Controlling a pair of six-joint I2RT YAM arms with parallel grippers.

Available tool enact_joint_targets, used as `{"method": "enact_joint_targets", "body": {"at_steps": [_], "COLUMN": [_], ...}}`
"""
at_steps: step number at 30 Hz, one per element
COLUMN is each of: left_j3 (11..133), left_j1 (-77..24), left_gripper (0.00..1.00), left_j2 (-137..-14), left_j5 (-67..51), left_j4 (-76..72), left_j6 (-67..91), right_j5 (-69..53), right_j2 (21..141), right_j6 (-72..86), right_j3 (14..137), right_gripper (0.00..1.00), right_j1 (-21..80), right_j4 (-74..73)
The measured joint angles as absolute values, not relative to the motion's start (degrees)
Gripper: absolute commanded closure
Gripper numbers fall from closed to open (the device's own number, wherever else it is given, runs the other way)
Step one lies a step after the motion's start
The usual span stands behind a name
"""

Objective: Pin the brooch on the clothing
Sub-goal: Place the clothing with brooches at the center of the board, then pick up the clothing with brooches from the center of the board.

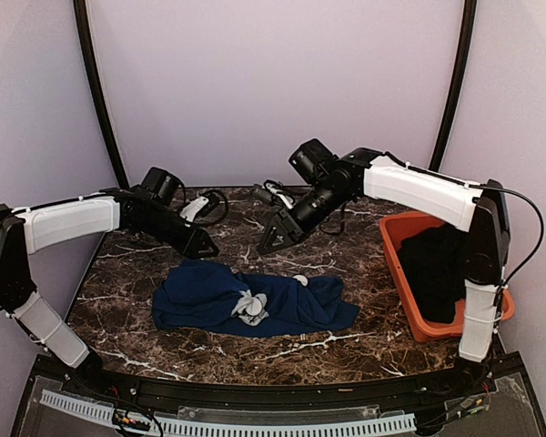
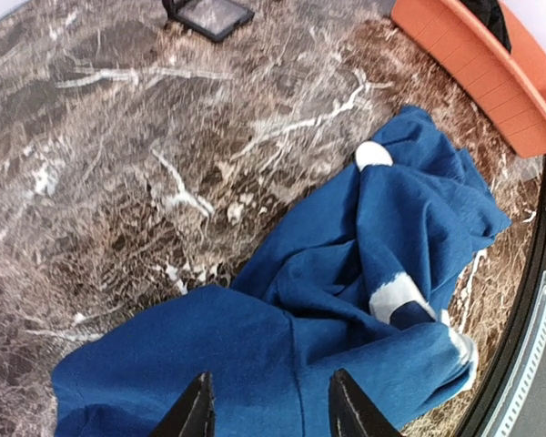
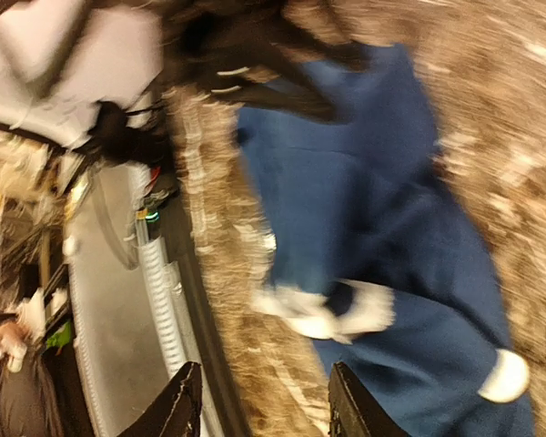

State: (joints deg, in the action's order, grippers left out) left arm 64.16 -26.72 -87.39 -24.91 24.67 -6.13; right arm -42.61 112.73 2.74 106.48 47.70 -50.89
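I am watching both arms hang above the table [image 1: 355, 259] with nothing in either one. The left gripper [image 2: 271, 410] is showing its fingers spread wide over the near fold of the clothing [image 2: 282, 355]. The right gripper [image 3: 259, 401] is also gaping open and empty, though its wrist view is blurred.

The clothing is lying crumpled just below and between the two grippers, its pale print [image 1: 248, 308] bunched into a fold. The brooch [image 2: 373, 155] is sitting on the shirt's far edge, ahead and to the right of the left fingers. From the right gripper it is below and a little toward that arm's own base. It is showing white, so I am judging it to be lying back-up.

I am expecting the brooch to handle as a light, rigid, smooth little disc (tiny against these fingers). It is liable to skate or flip if pinched off-centre. I am planning to take it across its rim, fingers straddling it, pressing down gently into the cloth.

The shirt is soft and limp and will drag and bunch. I am thinking the left gripper should pinch a fold close beside the brooch to keep the fabric taut.
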Motion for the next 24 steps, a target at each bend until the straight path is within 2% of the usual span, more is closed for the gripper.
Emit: {"method": "enact_joint_targets", "body": {"at_steps": [7, 24], "left_j3": [65.7, 66.6], "left_j1": [-26.7, -28.0], "left_gripper": [0.54, 0.48], "left_j2": [-93.6, -97.0], "left_j5": [-24.8, -32.1], "left_j4": [29.0, 33.2], "left_j6": [-7.6, -7.9], "right_j5": [-31.4, -20.8], "right_j2": [112.9, 115.7], "right_j6": [7.6, 9.6], "right_j3": [98.4, 88.2], "right_gripper": [0.5, 0.43], "right_j1": [38.9, 39.9], "right_j4": [-48.9, -49.4]}}
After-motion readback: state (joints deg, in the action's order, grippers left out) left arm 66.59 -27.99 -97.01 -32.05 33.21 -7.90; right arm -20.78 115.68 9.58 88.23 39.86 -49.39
